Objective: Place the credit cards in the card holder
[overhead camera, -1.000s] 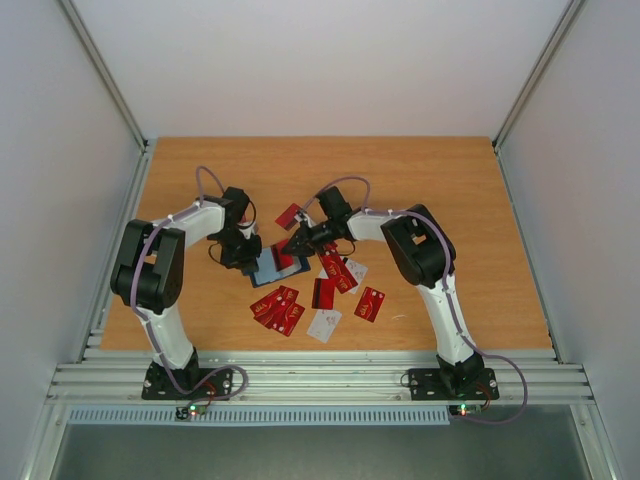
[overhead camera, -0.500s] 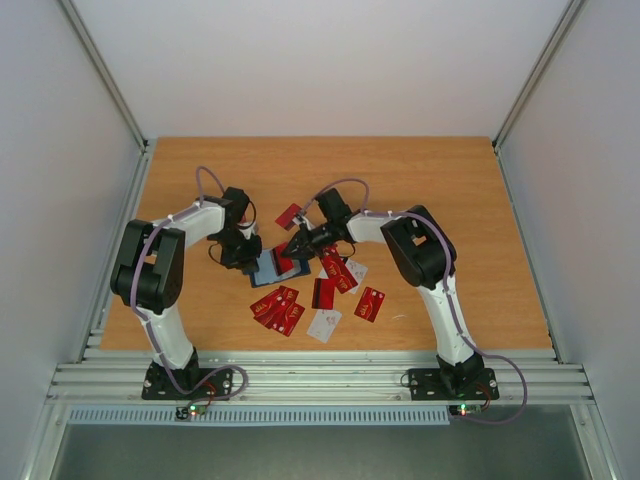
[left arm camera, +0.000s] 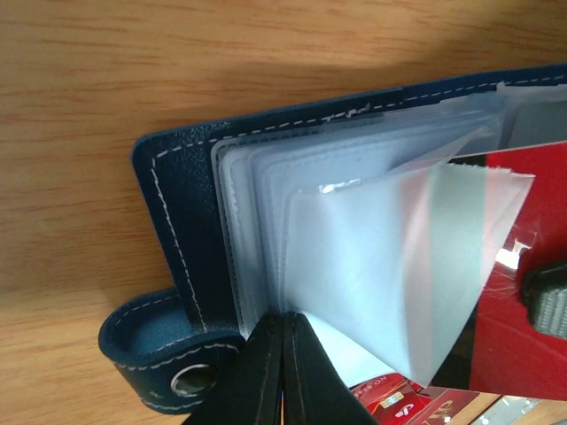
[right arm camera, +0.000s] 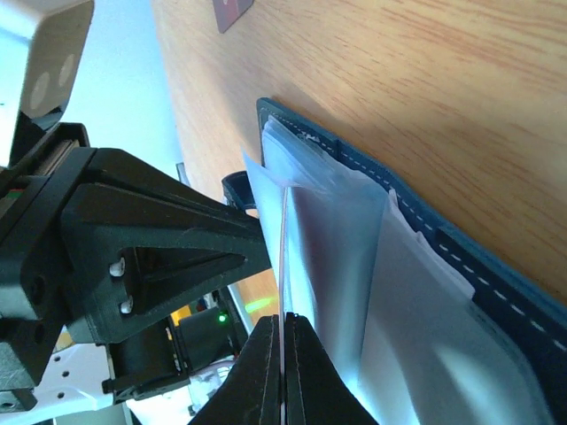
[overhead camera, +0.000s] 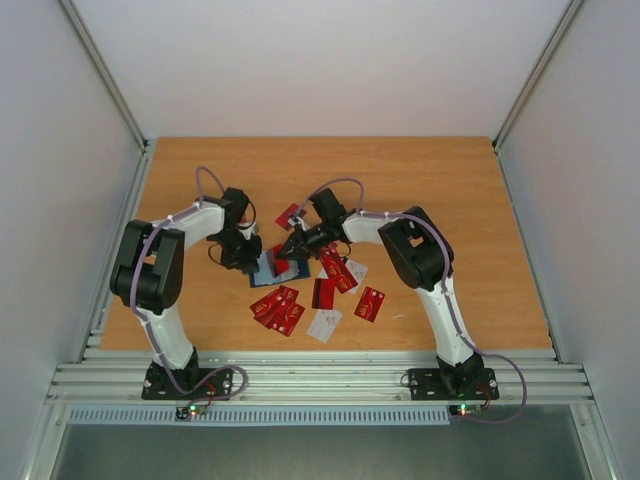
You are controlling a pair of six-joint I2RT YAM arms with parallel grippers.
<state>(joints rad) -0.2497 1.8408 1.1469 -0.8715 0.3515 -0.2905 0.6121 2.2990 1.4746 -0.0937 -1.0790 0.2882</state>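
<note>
The navy card holder lies open between my grippers, its clear sleeves fanned up. My left gripper is shut on the near edge of one sleeve and holds it raised off the navy cover. My right gripper is shut on a red credit card, seen edge-on in the right wrist view, with its front edge in among the sleeves. Several more red cards and a white one lie loose on the table in front of the holder.
A lone red card lies behind the right gripper. More cards lie to the front right, and one under the right arm. The left gripper's body stands close to the left of the right fingers. Wooden table.
My right gripper has moved left with the red card, closer to the left gripper and in among the holder's sleeves. The left gripper has stayed in place.
</note>
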